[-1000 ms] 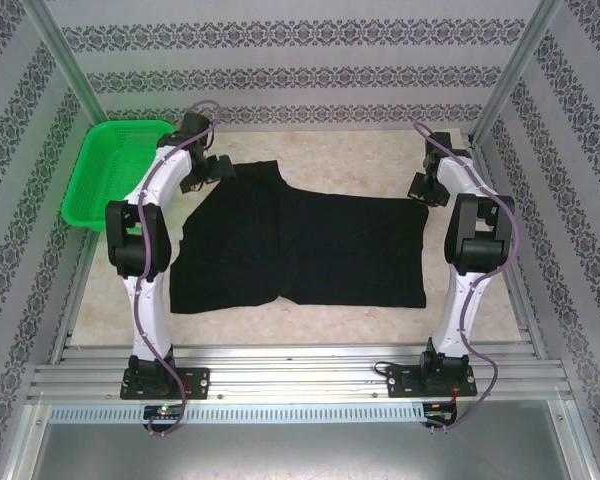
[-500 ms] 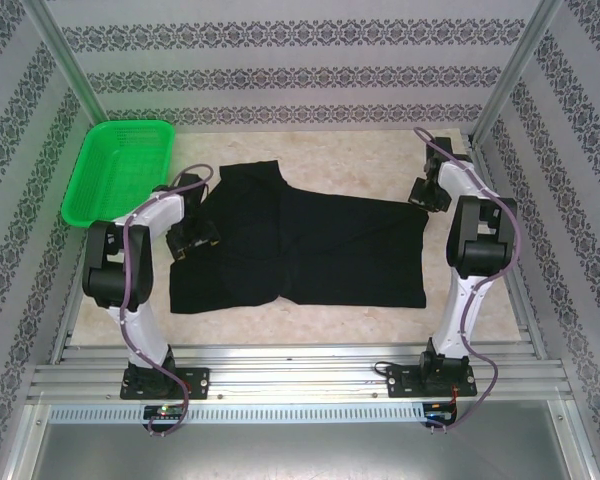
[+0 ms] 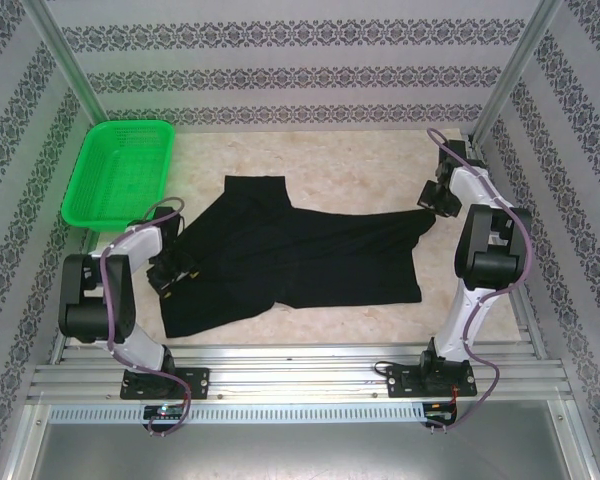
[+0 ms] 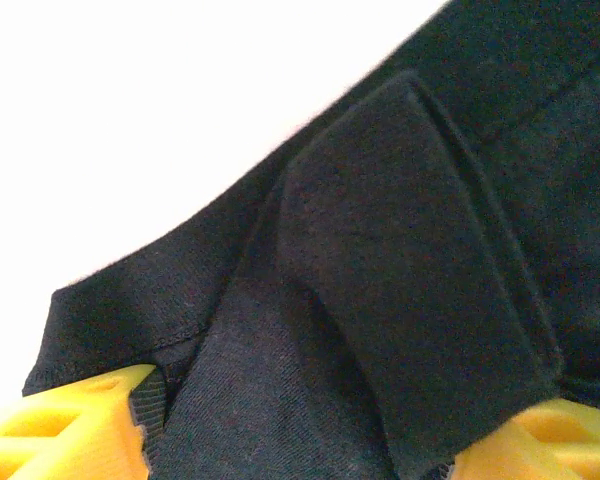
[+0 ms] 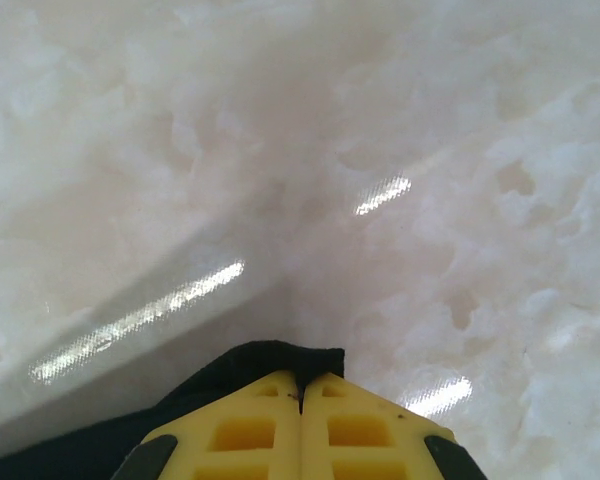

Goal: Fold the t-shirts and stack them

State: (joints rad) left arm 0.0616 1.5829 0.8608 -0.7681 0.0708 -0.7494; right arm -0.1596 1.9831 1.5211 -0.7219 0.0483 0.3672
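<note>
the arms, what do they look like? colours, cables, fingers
Both the left arm and right arm have white rounded links with chunky black joint housings, and a purple cable loops along each. Each stands on a black base plate. The left end effector's fingers and the right end effector's fingers are bright yellow blocks with moulded cut-outs.

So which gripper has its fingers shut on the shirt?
The right gripper, fingers together on the t-shirt's far corner; the left gripper's fingers stand apart around a fold.
</note>
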